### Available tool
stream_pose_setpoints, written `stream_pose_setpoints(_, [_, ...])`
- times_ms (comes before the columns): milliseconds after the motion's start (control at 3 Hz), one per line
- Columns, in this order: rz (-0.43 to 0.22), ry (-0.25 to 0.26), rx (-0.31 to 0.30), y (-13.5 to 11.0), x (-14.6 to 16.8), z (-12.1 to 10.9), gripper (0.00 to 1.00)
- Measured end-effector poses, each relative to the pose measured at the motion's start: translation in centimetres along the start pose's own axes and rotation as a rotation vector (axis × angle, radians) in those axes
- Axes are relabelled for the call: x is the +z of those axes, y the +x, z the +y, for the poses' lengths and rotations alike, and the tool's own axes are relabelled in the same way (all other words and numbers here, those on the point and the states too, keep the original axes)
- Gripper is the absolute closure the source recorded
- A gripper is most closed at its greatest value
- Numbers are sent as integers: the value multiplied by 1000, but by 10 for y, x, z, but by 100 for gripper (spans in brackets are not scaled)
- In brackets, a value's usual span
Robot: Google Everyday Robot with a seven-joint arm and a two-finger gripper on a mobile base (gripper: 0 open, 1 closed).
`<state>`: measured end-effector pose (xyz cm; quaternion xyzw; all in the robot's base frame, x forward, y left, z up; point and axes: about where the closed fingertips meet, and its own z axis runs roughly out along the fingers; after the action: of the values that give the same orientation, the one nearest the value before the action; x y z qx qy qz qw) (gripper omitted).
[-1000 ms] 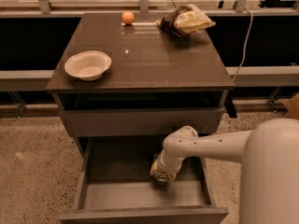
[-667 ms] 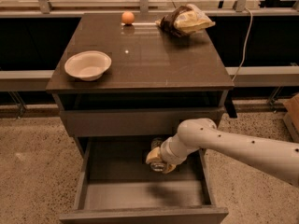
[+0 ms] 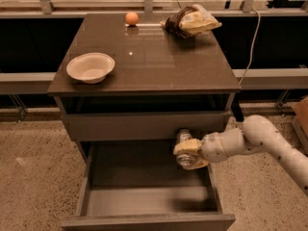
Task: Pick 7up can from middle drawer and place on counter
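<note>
Camera view from above and in front: the arm (image 3: pixel 269 141) enters from the right and is cut off at the frame edge, so its base is not seen. The gripper (image 3: pixel 188 153) sits over the far right part of the open middle drawer (image 3: pixel 144 201), just before the closed drawer front (image 3: pixel 144 125) above it. Its tan fingers (image 3: pixel 187 146) are clamped around the 7up can (image 3: pixel 182 136). They cover the can's middle, leaving part of the label visible. The can is lifted clear of the drawer floor. The drawer's near front is partly cropped by the lower edge, and nothing else is visible inside it.

On the counter (image 3: pixel 159 61):
- A white bowl (image 3: pixel 90 67) at near left, with no visible contents.
- A small orange ball (image 3: pixel 132 18) at the far edge.
- A crumpled bag (image 3: pixel 192 20) at far right, contents indistinct.
</note>
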<state>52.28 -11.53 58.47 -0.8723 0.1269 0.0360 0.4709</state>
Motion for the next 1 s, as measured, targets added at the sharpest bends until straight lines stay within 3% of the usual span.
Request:
stream_pose_setpoints(333, [-45, 145, -106, -1, -47, -6, 100])
stream_pose_setpoints(667, [-57, 221, -254, -14, -84, -28, 100])
stream_pose_setpoints(1000, [-37, 235, -369, -35, -116, -55, 100])
